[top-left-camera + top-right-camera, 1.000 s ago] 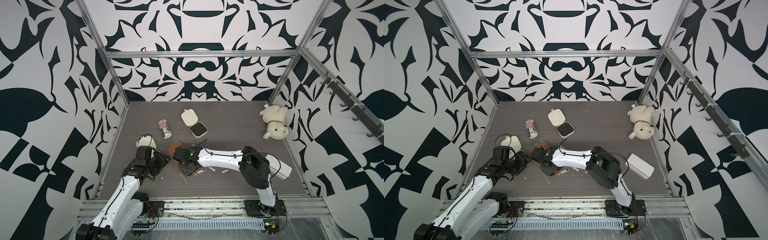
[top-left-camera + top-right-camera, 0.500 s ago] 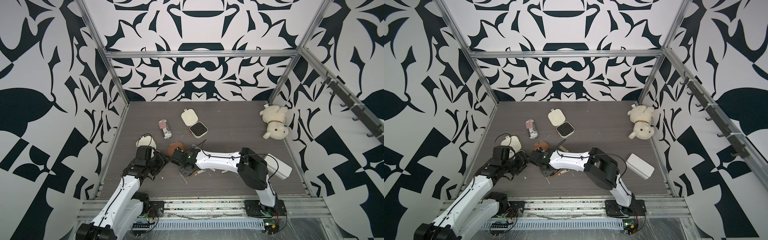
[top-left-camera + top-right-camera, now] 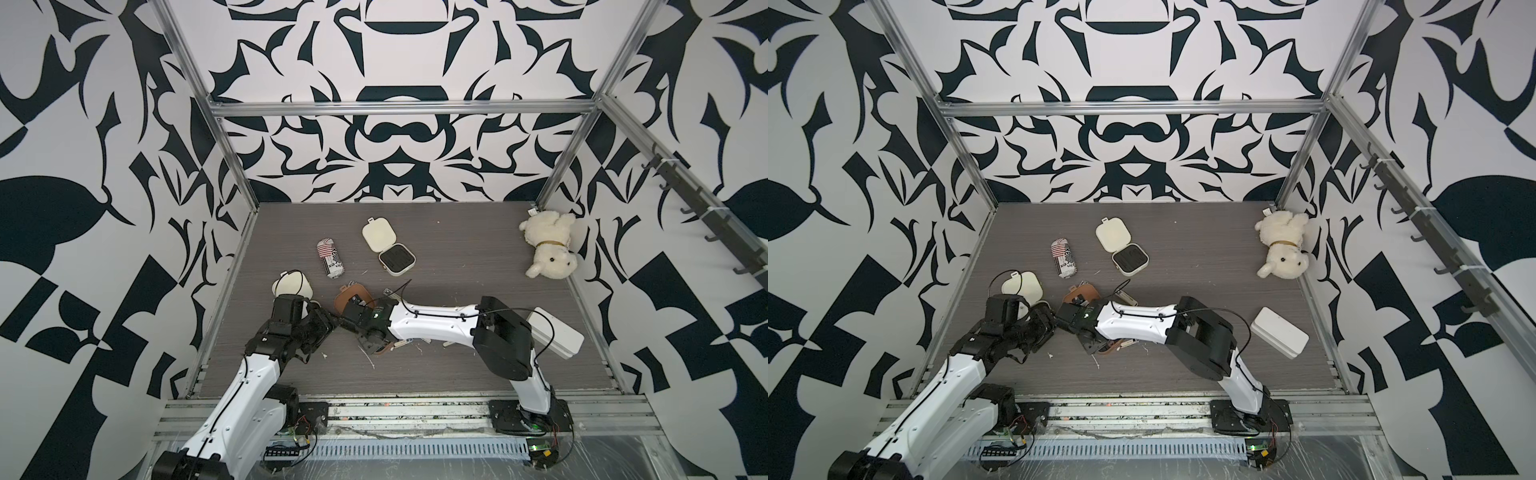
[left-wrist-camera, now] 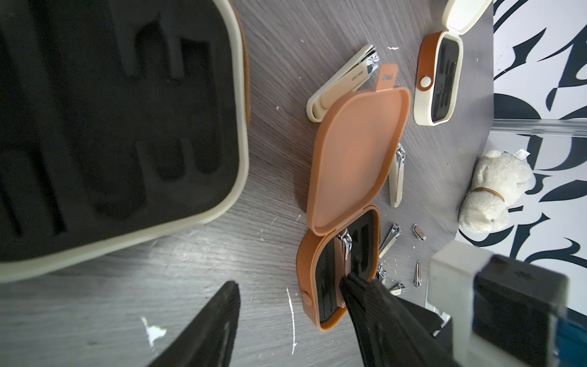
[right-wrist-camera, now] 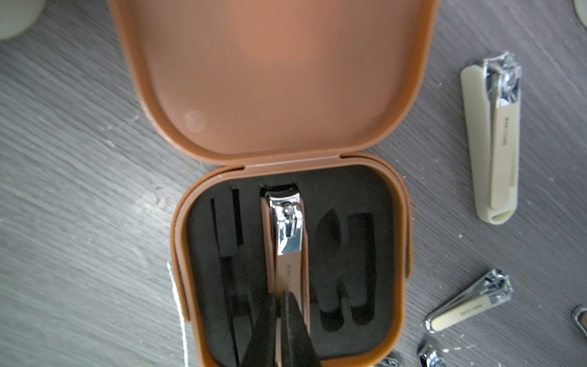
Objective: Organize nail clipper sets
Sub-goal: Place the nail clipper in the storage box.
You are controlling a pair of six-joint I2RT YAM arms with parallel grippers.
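Note:
The brown case lies open on the table, its lid flat behind it. A brown clipper sits in the middle slot of its black insert. My right gripper is shut, its tips on the clipper's rear end. My left gripper is open and holds nothing, just left of the brown case. An open cream case is close beside it, with empty slots. Another cream case lies open farther back. Loose cream clippers lie around the brown case.
A crushed striped can lies between the cream cases. A white plush dog sits in the back right corner. A white box lies beside the right arm. Small metal tools are scattered near the brown case.
The right arm has drifted slightly left over the brown case. The left arm and both grippers' openings look the same.

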